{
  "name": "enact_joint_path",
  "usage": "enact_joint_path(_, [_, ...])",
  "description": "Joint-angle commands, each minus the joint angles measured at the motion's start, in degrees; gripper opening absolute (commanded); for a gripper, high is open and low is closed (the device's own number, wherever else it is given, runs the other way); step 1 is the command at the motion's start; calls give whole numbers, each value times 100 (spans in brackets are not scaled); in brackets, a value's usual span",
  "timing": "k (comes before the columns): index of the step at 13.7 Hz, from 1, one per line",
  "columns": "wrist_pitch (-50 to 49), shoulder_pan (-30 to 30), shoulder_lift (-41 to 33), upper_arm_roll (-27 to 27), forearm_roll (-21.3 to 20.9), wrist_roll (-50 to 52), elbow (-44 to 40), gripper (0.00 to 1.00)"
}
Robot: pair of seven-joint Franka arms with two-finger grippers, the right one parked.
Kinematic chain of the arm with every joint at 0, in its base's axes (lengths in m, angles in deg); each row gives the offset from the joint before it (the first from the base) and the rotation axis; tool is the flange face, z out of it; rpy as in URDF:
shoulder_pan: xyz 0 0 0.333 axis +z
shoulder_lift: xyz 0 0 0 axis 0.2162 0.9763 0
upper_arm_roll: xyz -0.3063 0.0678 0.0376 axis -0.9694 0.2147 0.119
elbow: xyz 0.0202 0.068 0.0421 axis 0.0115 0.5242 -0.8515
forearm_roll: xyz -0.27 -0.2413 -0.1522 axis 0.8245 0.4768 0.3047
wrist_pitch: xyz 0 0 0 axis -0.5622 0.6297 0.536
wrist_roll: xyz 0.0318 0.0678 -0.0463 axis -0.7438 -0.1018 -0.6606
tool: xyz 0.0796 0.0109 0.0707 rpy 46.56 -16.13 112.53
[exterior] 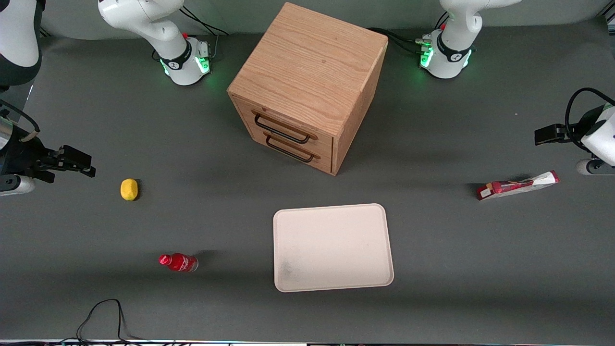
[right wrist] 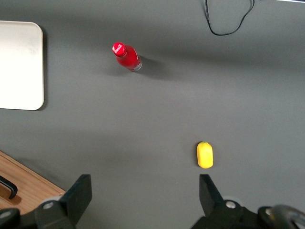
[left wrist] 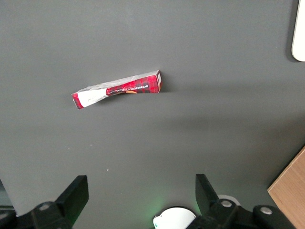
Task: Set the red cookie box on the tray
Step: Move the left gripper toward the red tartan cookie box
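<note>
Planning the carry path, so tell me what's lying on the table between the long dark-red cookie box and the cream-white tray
Nothing: the front view shows only bare grey tabletop between the red cookie box and the tray. The open gripper hangs above the table near the box.

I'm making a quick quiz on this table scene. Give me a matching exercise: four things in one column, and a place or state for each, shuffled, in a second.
1. red cookie box
2. tray
3. lemon
4. gripper

A. toward the parked arm's end
B. open, above bare table
C. in front of the drawer cabinet
D. lying toward the working arm's end

Pairs: 1-D, 2-C, 3-A, 4-B
</note>
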Motion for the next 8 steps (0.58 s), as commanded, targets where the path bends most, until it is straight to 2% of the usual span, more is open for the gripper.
enact_joint_path(1, [-172,-63,41,58,-26,-180,-154,100])
enact_joint_path(2, [-172,-63,41,58,-44,-328,-154,100])
enact_joint_path(3, [-128,-63,41,67,-96,-895,-154,100])
enact_joint_path(8, [740,156,234,119,-553,-5216,-224,99])
